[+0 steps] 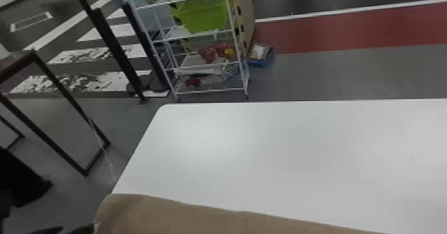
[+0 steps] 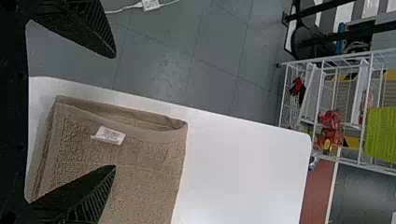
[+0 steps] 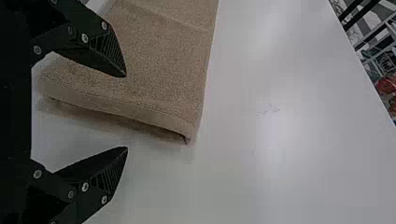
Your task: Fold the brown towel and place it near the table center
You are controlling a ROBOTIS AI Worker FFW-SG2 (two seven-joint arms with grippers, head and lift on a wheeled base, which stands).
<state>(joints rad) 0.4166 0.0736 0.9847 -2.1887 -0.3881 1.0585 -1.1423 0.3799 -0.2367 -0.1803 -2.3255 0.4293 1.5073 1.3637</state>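
Left gripper and right gripper are spreading their fingers wide, holding nothing. Brown towel, partly folded, is lying along the near-left side of the table; sound gripping probably means catching every layer.

The brown terry-cloth towel lies folded in layers by the left edge of the smooth white desk, its small white fabric label showing.
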